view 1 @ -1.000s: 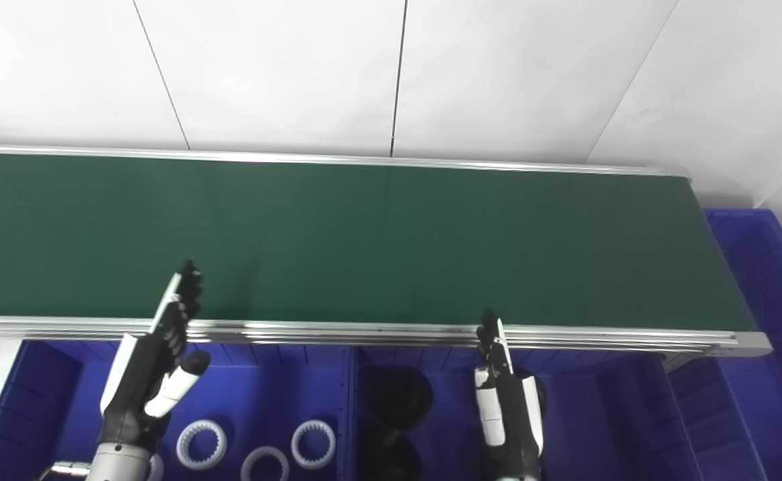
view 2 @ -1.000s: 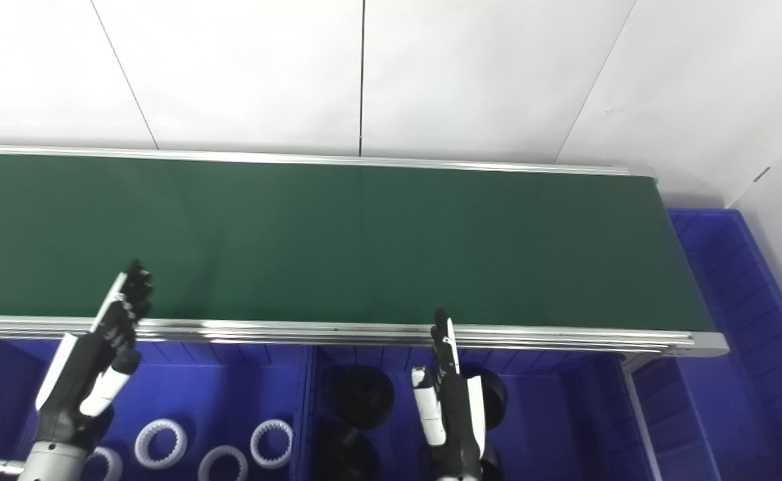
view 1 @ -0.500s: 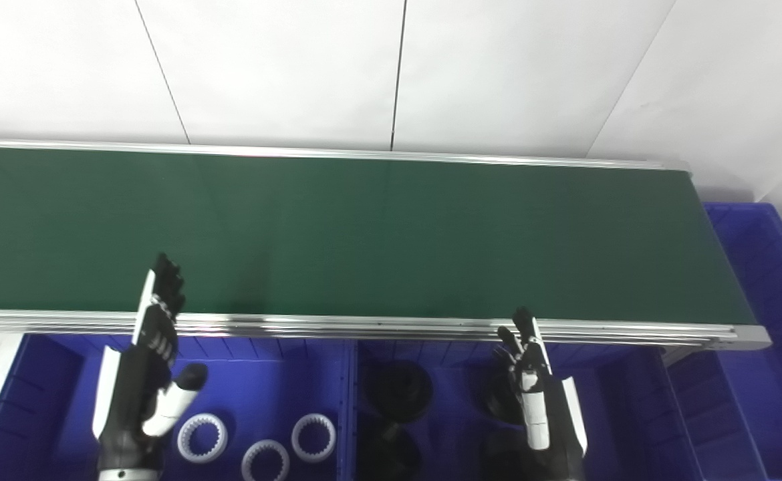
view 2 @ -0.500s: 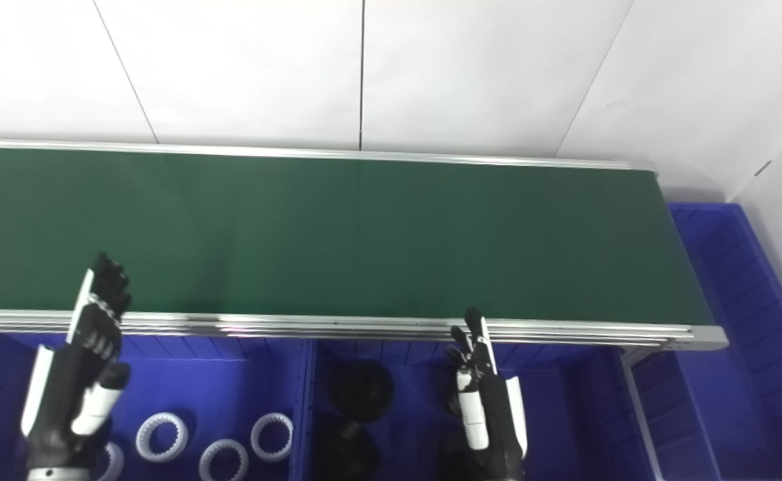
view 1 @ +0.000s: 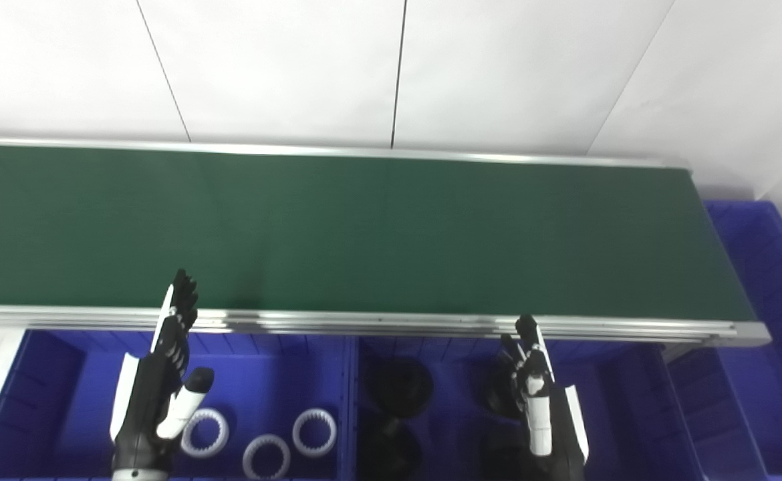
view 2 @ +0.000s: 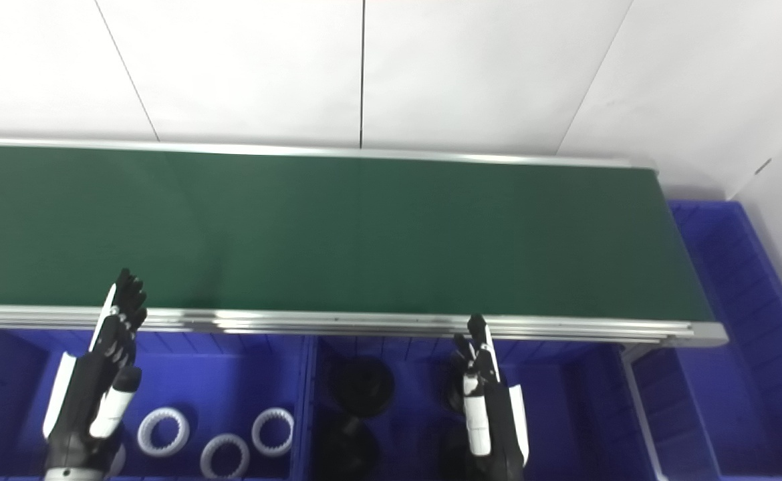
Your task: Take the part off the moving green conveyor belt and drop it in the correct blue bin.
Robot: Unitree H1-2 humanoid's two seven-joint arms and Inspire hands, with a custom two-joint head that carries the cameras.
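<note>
The green conveyor belt [view 1: 377,234] runs across the view and carries no part. My left hand [view 1: 160,384] is open and empty, fingers straight, over the left blue bin [view 1: 50,401] with its tips at the belt's near rail. My right hand [view 1: 541,404] is open and empty over the middle blue bin [view 1: 618,407], fingertips just below the rail. The left bin holds white toothed rings [view 1: 314,431]. The middle bin holds black round parts [view 1: 401,387].
The silver near rail [view 1: 377,324] of the conveyor separates belt and bins. A third blue bin [view 1: 765,267] stands past the belt's right end. White wall panels rise behind the belt.
My left hand moved a little right and nearer the rail. My right hand moved right from the bin's middle a second ago, then held. The view shifted slightly.
</note>
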